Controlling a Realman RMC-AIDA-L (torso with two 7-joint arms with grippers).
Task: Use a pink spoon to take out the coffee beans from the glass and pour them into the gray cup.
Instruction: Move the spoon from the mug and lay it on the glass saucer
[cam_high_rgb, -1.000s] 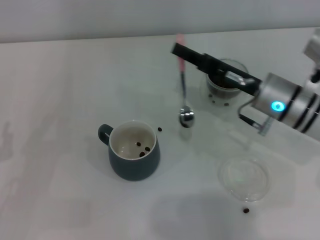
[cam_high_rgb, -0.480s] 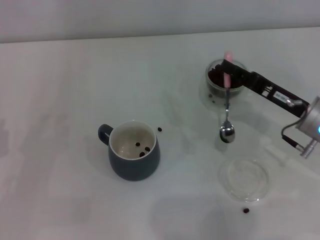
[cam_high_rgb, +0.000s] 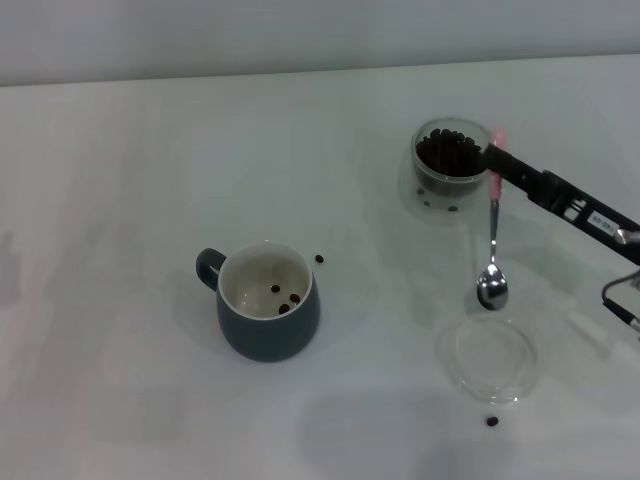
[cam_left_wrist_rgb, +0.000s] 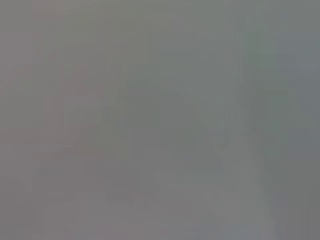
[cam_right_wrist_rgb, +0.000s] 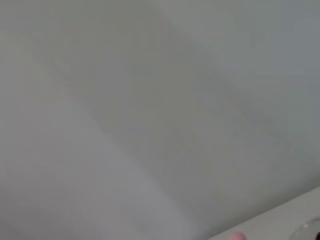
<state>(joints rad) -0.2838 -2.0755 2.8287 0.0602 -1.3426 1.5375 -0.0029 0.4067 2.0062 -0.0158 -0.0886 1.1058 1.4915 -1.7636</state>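
Observation:
In the head view my right gripper (cam_high_rgb: 497, 162) reaches in from the right and is shut on the pink spoon (cam_high_rgb: 492, 240) near its pink handle end. The spoon hangs bowl down, to the right of the glass (cam_high_rgb: 451, 165) and above the rim of a flat clear dish. The glass holds a heap of coffee beans (cam_high_rgb: 447, 151). The gray cup (cam_high_rgb: 266, 310) stands left of centre with three beans inside (cam_high_rgb: 285, 298). The pink handle tip shows in the right wrist view (cam_right_wrist_rgb: 234, 236). My left gripper is out of view.
A flat clear round dish (cam_high_rgb: 488, 357) lies at the front right. One loose bean (cam_high_rgb: 320, 259) lies by the cup and another (cam_high_rgb: 491, 421) in front of the dish. The white table (cam_high_rgb: 120, 200) spreads to the left.
My right gripper has carried the spoon to the right, from beside the gray cup, past the front of the glass, to a spot right of the glass. The arm has drawn back toward the right edge.

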